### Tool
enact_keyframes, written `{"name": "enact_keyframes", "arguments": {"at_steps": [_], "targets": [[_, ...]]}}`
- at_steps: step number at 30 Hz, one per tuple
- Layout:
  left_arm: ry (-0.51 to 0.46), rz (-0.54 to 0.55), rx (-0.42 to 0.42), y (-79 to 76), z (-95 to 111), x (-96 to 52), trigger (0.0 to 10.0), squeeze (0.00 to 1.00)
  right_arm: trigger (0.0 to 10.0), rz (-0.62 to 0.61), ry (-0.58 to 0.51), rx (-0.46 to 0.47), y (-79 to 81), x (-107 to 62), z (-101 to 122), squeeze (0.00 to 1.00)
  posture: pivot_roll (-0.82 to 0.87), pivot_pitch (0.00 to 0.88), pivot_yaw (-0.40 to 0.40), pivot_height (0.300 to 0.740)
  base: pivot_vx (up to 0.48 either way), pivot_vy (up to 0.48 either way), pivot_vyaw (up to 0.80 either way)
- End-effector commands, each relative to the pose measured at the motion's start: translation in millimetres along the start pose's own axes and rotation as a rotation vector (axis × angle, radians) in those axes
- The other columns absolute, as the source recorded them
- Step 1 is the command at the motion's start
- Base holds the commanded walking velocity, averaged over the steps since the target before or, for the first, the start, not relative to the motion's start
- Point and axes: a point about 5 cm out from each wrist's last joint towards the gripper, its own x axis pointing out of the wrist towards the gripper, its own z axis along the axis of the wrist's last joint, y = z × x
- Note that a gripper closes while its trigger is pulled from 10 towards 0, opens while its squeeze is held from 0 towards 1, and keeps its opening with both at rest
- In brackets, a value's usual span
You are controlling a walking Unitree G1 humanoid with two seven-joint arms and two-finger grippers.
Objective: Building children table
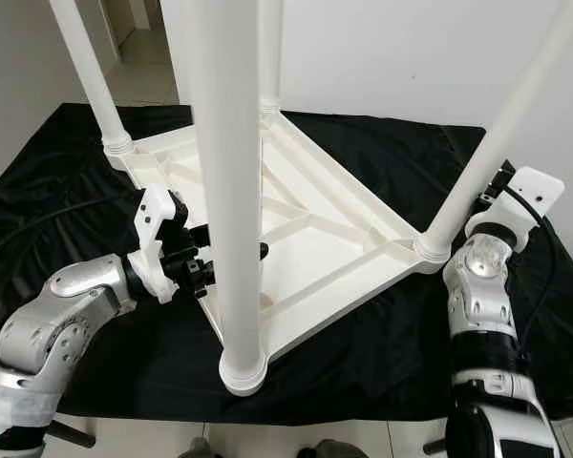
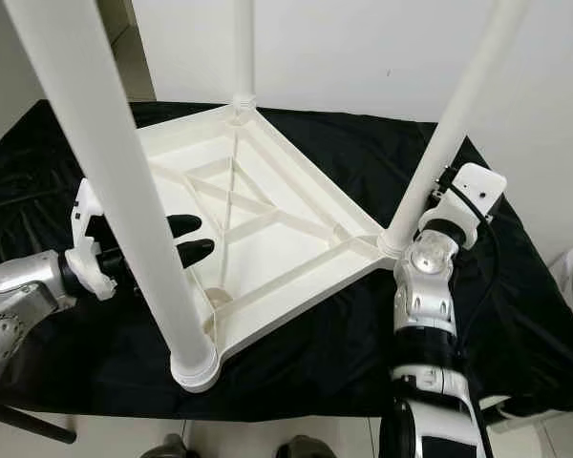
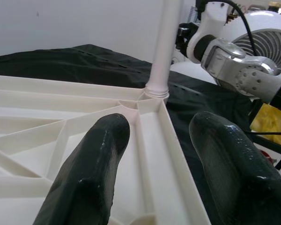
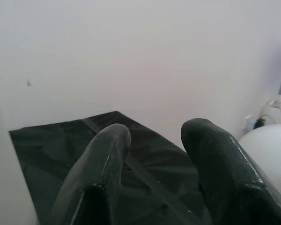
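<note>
Your left gripper (image 2: 199, 239), jaws released and empty, hovers at frame left over the upturned white table top (image 2: 277, 196) lying on the black cloth (image 2: 67, 153); your right gripper (image 4: 154, 140), also parted, points past the leg (image 2: 449, 134) at right

Cloth: black cloth (image 1: 382, 153) covers the work surface, wrinkled.
Wall: plain white wall (image 1: 411, 57) behind.
Fan: white fan (image 3: 267, 28) beside the surface.

White table (image 1: 306, 239) — plain black cloth (image 1: 382, 343) beneath.
</note>
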Motion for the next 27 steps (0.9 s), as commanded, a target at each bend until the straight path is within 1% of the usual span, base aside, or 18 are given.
{"name": "enact_keyframes", "arguments": {"at_steps": [1, 4, 6, 8, 10, 13, 16, 18, 19, 20, 21, 27], "targets": [[0.009, -0.112, -0.010, -9.5, 5.1, -2.6, 10.0, 0.00, 10.0, 0.140, 0.050, 0.013, 27.4, 1.7, -3.9, 0.00, 0.09, 0.032, -0.037, 0.740, 0.000, 0.000, 0.00], [0.010, -0.118, -0.021, -10.8, 5.7, -3.1, 10.0, 0.00, 10.0, 0.148, 0.058, 0.007, 29.6, 3.2, -5.1, 0.00, 0.09, 0.032, -0.037, 0.740, 0.000, 0.000, 0.00], [0.004, -0.140, -0.045, -12.7, 10.4, -6.5, 10.0, 0.00, 10.0, 0.160, 0.076, 0.030, 34.6, -0.4, -8.3, 0.00, 0.09, 0.039, -0.031, 0.740, 0.000, 0.000, 0.00], [0.001, -0.153, -0.060, -13.8, 12.5, -8.0, 10.0, 0.00, 10.0, 0.175, 0.086, 0.042, 36.4, -2.0, -11.1, 0.00, 0.09, 0.044, -0.027, 0.740, 0.000, 0.000, 0.00], [0.003, -0.181, -0.086, -16.1, 15.7, -9.6, 10.0, 0.00, 10.0, 0.214, 0.114, 0.067, 38.4, -0.1, -16.3, 0.00, 0.09, 0.053, -0.011, 0.740, 0.000, 0.000, 0.00], [0.004, -0.187, -0.090, -16.7, 16.0, -9.5, 10.0, 0.00, 10.0, 0.235, 0.123, 0.078, 39.7, 0.8, -17.0, 0.00, 0.09, 0.053, -0.011, 0.740, 0.000, 0.000, 0.00], [0.006, -0.207, -0.099, -17.5, 17.4, -7.9, 10.0, 0.00, 10.0, 0.258, 0.138, 0.095, 41.3, 5.4, -17.2, 0.00, 0.08, 0.059, 0.002, 0.740, 0.000, 0.000, 0.00], [0.004, -0.230, -0.111, -19.2, 19.6, -6.1, 10.0, 0.00, 10.0, 0.267, 0.133, 0.097, 43.4, 13.3, -13.7, 0.00, 0.07, 0.066, 0.010, 0.740, 0.000, 0.000, 0.00], [0.004, -0.230, -0.111, -19.2, 19.6, -6.1, 10.0, 0.00, 10.0, 0.267, 0.133, 0.097, 43.4, 13.3, -13.7, 0.00, 0.07, 0.066, 0.010, 0.740, 0.000, 0.000, 0.00], [0.005, -0.240, -0.122, -19.5, 21.0, -5.2, 10.0, 0.00, 10.0, 0.269, 0.134, 0.086, 45.6, 18.8, -11.3, 0.00, 0.06, 0.070, 0.021, 0.740, 0.000, 0.000, 0.00], [0.004, -0.242, -0.125, -19.3, 21.7, -4.7, 10.0, 0.00, 10.0, 0.270, 0.129, 0.086, 47.4, 20.7, -9.1, 0.00, 0.06, 0.071, 0.024, 0.740, 0.000, 0.000, 0.00], [0.004, -0.256, -0.136, -19.0, 22.9, -2.1, 10.0, 0.00, 10.0, 0.265, 0.115, 0.077, 54.0, 26.6, -1.4, 0.00, 0.05, 0.074, 0.033, 0.740, 0.000, 0.000, 0.00]]}}
